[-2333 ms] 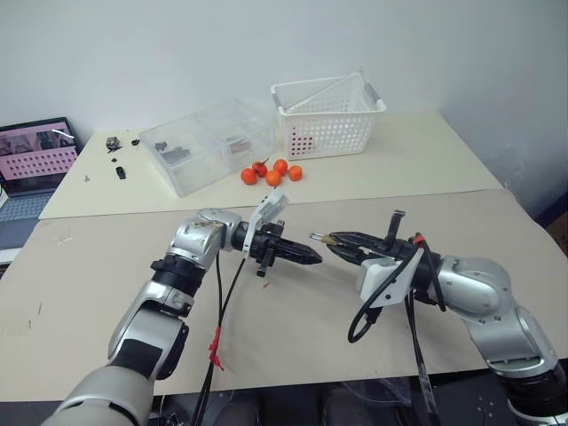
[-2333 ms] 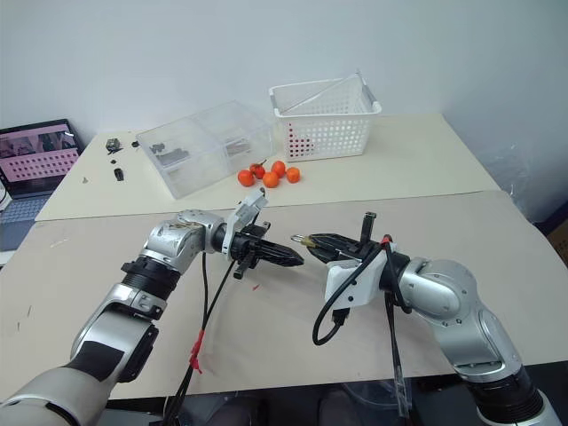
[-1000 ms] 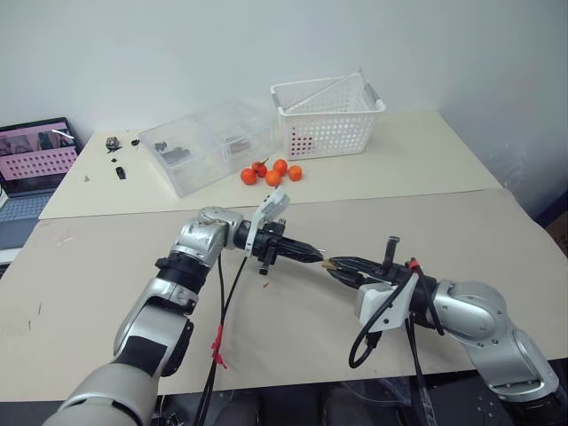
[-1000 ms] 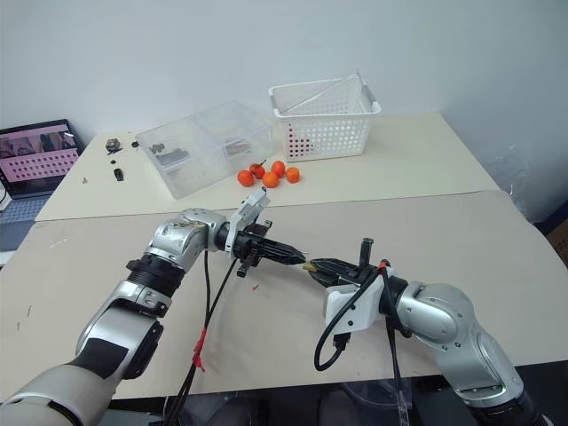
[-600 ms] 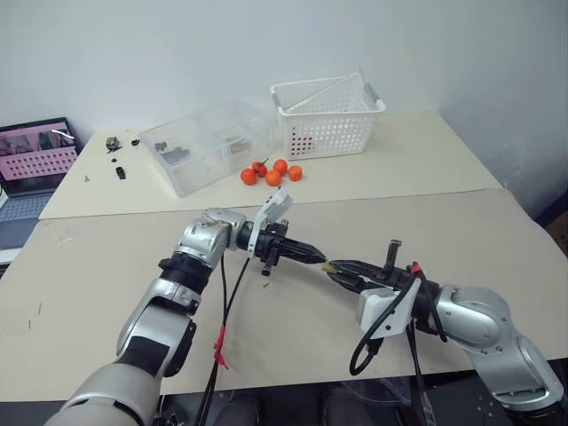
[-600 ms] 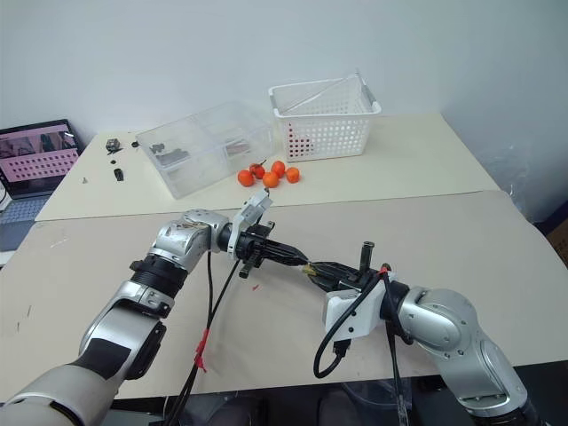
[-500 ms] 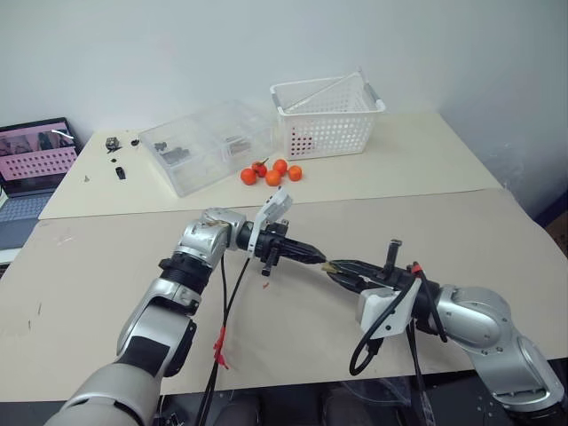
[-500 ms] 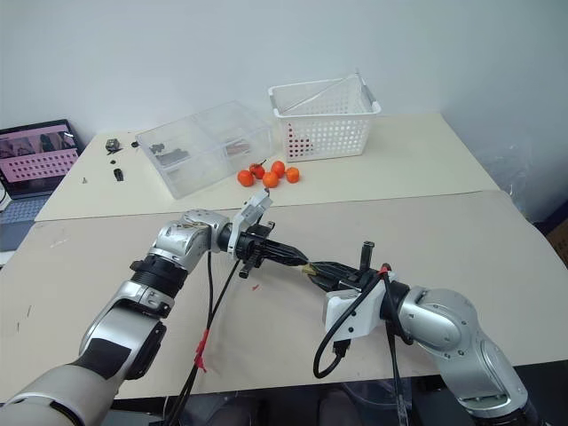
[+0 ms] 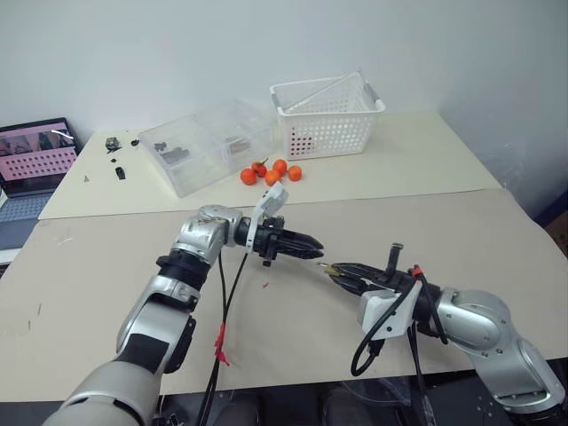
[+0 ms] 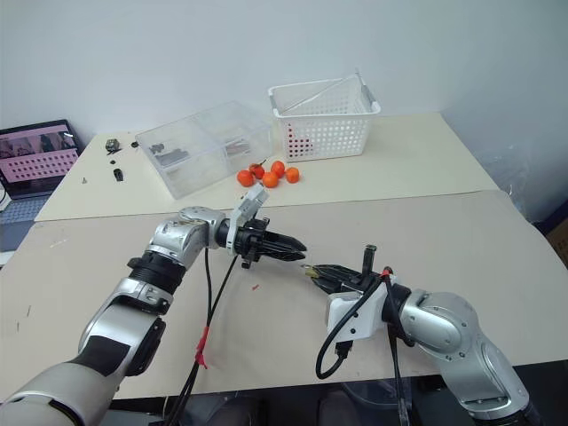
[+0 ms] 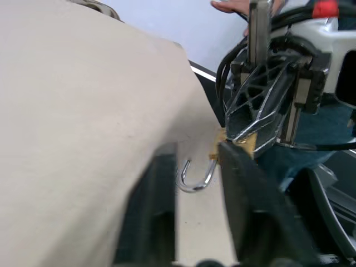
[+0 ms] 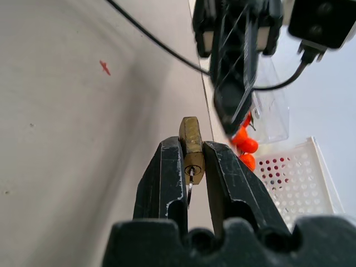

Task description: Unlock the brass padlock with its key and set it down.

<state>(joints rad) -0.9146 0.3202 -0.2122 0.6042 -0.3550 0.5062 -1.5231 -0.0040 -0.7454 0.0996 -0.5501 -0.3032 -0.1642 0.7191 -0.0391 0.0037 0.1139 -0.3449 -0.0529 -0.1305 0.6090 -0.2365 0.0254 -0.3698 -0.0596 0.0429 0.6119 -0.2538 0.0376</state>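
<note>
Table: a beige table under both arms; a second beige table butts against its far edge
Right gripper: the right gripper is low over the near table, right of centre, pointing toward the left gripper; its black fingers are clamped narrow on the padlock
Padlock: the padlock is a small brass block pinched between the right fingertips, above the tabletop; its keyhole face is toward the right wrist camera, with a thin silvery piece at the keyhole; the silver shackle curves out from the block toward the left gripper, one end free of the body
Left gripper: the left gripper is raised above the near table, pointing at the right gripper; its fingers are parted, with the shackle seen through the gap; it holds nothing; tip close to the padlock, not touching
Far table: a white basket, a clear bin to its left, oranges in a cluster in front of the two
Far left: a laptop with a pink screen; small dark parts near the bin
Near table: a tiny red scrap under the left gripper
</note>
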